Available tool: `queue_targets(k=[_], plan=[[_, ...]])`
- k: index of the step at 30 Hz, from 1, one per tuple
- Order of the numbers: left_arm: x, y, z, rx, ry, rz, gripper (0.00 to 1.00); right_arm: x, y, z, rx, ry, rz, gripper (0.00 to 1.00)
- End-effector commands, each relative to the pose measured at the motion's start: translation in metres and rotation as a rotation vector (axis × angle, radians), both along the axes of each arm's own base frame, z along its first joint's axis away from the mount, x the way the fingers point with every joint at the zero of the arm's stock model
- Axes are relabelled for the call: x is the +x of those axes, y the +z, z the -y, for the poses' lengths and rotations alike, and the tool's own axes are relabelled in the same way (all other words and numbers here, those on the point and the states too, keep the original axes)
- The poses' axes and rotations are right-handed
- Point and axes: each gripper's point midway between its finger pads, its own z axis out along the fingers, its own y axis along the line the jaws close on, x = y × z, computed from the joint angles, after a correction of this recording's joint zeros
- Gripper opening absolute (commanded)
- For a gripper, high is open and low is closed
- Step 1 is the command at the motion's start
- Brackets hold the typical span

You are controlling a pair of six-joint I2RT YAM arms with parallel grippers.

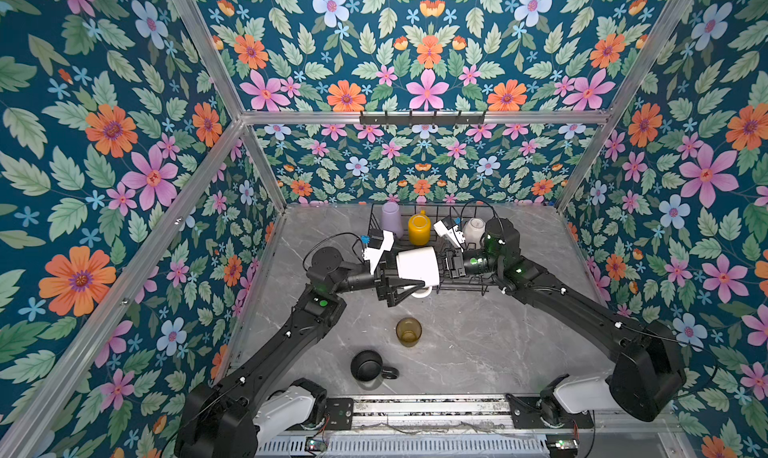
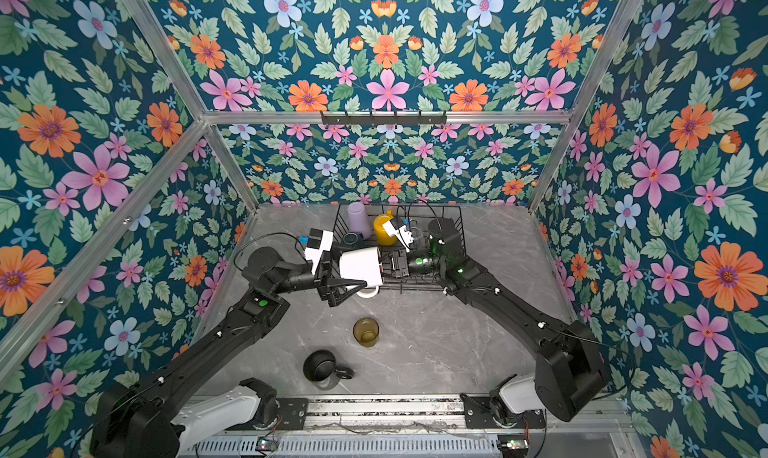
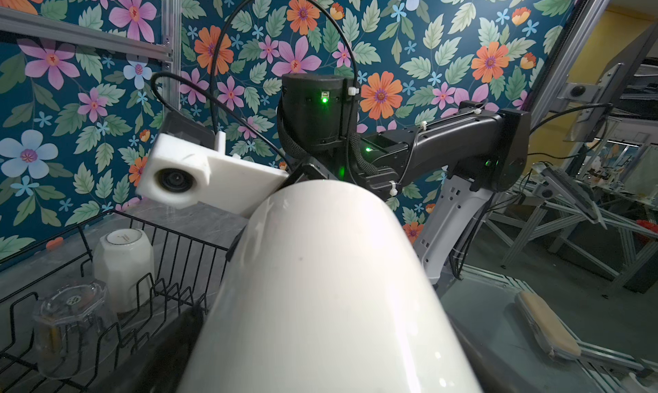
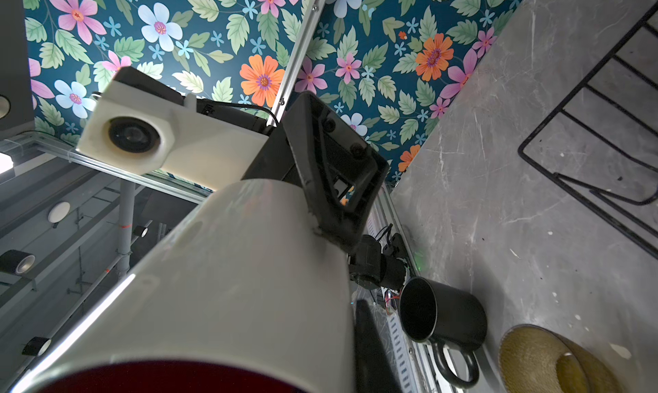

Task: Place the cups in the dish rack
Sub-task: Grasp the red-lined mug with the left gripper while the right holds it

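The red-inside white mug (image 1: 417, 265) is in the air, lying on its side over the front edge of the dish rack (image 1: 461, 287), between the two claws. The right claw (image 1: 441, 265) is at the mug's mouth, pressed together on the rim wall. The mug covers its fingertips in both top views, and the right wrist view shows only the red inside at the lower border. The left claw (image 1: 409, 279) is spread to its widest around the mug's bottom end. One of its fingers (image 4: 331, 181) lies against the white wall. The opposite finger is hidden behind the mug, so I cannot tell if this claw presses or only surrounds. In the left wrist view the mug fills the lower middle of the picture.

Inside the rack, the lilac tumbler (image 1: 391, 219) and the yellow mug (image 1: 418, 229) are at the back. The cream-white mug (image 3: 123, 266) and the clear glass (image 3: 71, 330) stand mouth down. From above, the right wrist camera (image 1: 446, 231) half covers the cream-white mug, and the clear glass is hard to make out. The teal mug (image 2: 353, 241) shows only a part of its rim beside the left wrist camera (image 2: 318, 244).

On the surface (image 1: 478, 344) the amber glass (image 1: 408, 331) and the black mug (image 1: 368, 365) stand upright, apart from each other. The amber glass is nearer to the rack. The right wrist view cuts the amber glass at the border.
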Motion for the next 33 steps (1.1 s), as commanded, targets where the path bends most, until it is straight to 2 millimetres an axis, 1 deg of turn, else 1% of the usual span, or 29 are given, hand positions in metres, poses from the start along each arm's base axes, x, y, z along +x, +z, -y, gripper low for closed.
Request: queue_targets(k=[1,8,11,19,25,29,33], plan=[[-0.003,0.01,0.0,-0.021,-0.006,0.046,1.0,-0.006,0.017,-0.003,0.055,0.046,0.081,0.0],[-0.008,0.009,0.002,-0.02,-0.036,0.049,1.0,-0.007,0.016,-0.009,0.058,0.065,0.078,0.0],[-0.009,0.008,0.003,-0.017,-0.053,0.044,1.0,-0.007,0.018,-0.009,0.063,0.073,0.083,0.0],[-0.012,0.011,0.003,-0.028,-0.069,0.051,0.95,-0.009,0.016,-0.014,0.062,0.09,0.077,0.0],[-0.014,0.012,0.003,-0.032,-0.08,0.052,0.87,-0.01,0.014,-0.016,0.06,0.09,0.071,0.0],[-0.015,0.012,0.004,-0.032,-0.089,0.053,0.8,-0.009,0.015,-0.016,0.062,0.086,0.075,0.0],[-0.015,0.012,0.004,-0.032,-0.092,0.051,0.71,-0.007,0.014,-0.017,0.058,0.077,0.07,0.0]])
